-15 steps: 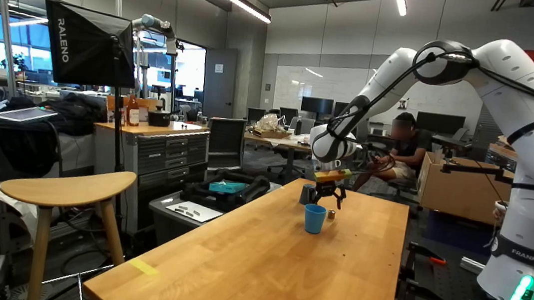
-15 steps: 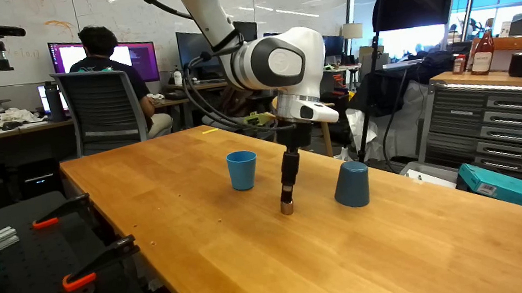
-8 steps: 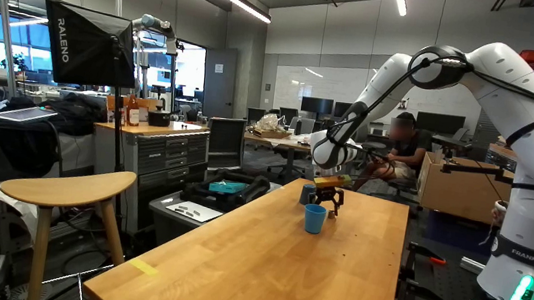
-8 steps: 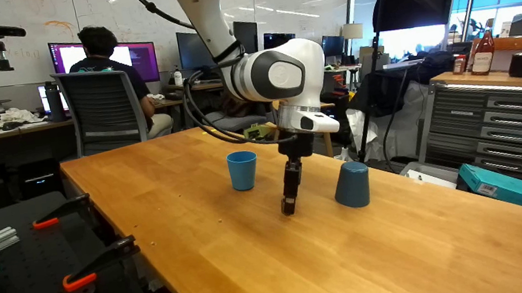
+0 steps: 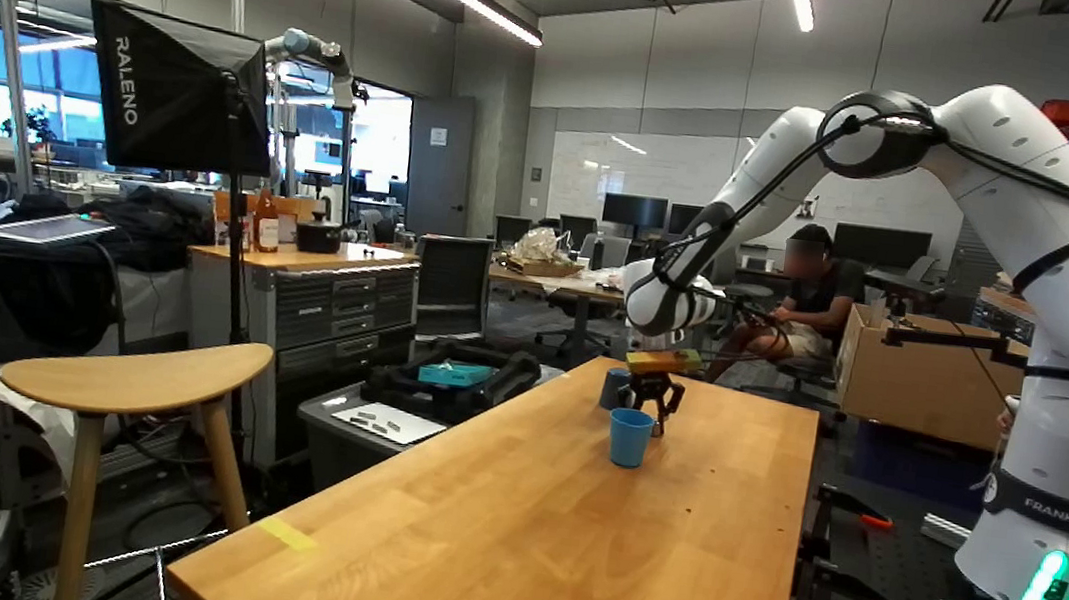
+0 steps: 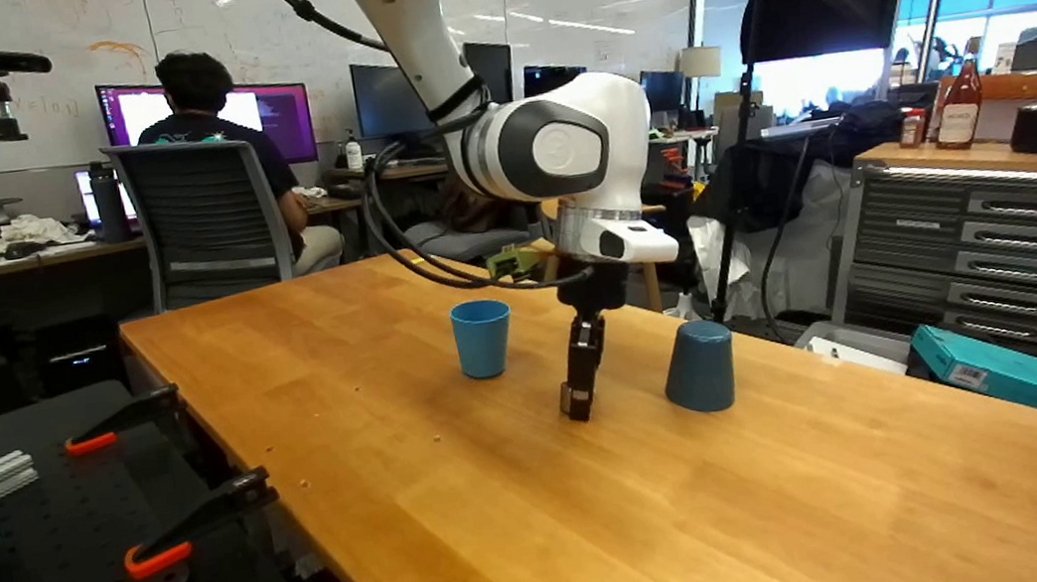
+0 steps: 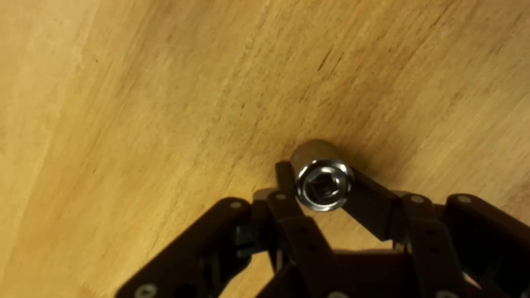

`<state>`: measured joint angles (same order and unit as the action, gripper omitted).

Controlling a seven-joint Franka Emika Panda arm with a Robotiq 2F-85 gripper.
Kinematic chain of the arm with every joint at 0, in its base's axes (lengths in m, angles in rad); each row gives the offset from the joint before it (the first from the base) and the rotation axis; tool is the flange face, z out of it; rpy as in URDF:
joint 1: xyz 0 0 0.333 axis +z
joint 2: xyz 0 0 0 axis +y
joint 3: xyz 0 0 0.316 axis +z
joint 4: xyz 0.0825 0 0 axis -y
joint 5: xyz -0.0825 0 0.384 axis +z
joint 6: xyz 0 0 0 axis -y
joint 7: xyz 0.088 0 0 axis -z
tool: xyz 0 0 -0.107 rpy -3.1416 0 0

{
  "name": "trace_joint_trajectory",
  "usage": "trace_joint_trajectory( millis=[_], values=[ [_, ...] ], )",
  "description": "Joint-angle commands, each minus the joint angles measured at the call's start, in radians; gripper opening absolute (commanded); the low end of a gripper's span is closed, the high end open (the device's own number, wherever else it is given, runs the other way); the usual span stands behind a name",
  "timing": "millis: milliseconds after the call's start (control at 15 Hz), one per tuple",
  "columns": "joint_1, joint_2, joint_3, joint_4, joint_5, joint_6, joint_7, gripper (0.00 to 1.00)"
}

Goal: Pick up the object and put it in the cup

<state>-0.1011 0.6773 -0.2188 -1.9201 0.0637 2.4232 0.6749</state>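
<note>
A small metal socket [image 7: 311, 152], the object, stands between my gripper's fingers in the wrist view, its shiny ring with a square hole facing the camera. My gripper [image 7: 321, 180] is shut on it, one dark finger [image 7: 285, 176] against each side. Down at the tabletop, the gripper [image 6: 577, 403] mostly covers the socket in an exterior view. The blue cup [image 6: 482, 341] stands upright with its mouth up, a short way from the gripper; in an exterior view the cup [image 5: 629, 440] stands partly in front of the fingers. Whether the socket touches the table I cannot tell.
A darker blue cup [image 6: 700, 367] sits upside down on the gripper's opposite side. Both cups rest on a long wooden table [image 6: 707, 507]. Clamps [image 6: 157, 554] with orange tips sit on the black plate beside it by the robot base. A stool [image 5: 139, 374] stands beyond the far side.
My gripper has come down around the socket, and its fingers have drawn together from wide apart onto it. In the last half second the arm has hardly shifted. Both cups are unmoved.
</note>
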Motion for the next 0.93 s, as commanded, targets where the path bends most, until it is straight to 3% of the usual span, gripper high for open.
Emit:
trace_joint_trajectory(
  millis=[0,867],
  values=[
    [-0.017,-0.011,0.006,-0.004,0.050,-0.015,-0.038,0.10],
    [0.073,-0.291,0.084,-0.049,0.064,-0.137,-0.111,0.10]
  ],
)
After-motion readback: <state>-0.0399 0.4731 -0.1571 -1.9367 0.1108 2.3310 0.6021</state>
